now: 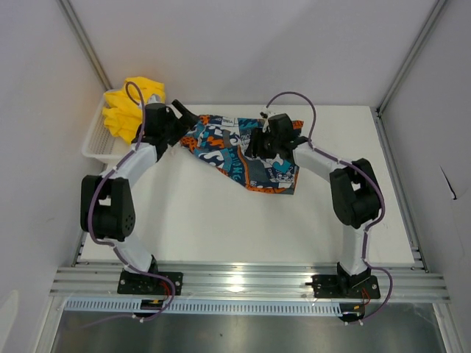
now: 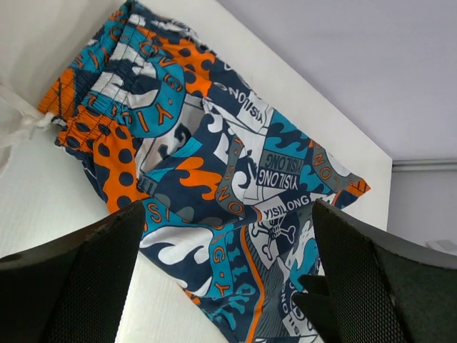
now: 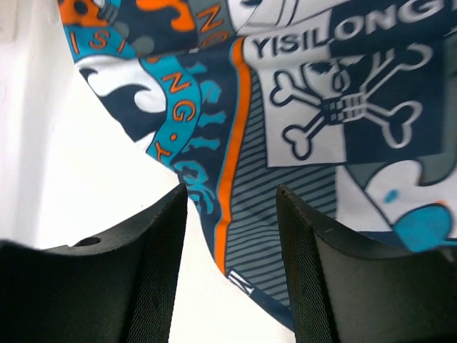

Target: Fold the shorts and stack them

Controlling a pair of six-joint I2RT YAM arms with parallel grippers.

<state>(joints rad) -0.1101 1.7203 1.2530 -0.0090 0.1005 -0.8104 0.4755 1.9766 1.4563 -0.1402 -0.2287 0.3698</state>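
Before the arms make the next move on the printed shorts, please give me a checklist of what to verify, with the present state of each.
1. Left end effector open: ok, jaws wide apart near the printed shorts.
2. Right end effector at the shorts' edge: ok, jaws apart.
3. Cloth already caught by it: no.
4. Printed shorts lie flat: not ok, creased.
5. Yellow shorts out on the table: not ok, bunched in the basket.

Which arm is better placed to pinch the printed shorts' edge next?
Right, I'd judge. Its end effector hangs close over the printed shorts, open fingers straddling the orange-striped edge. The left end effector is wide open but farther back, with only part of the garment in its view.
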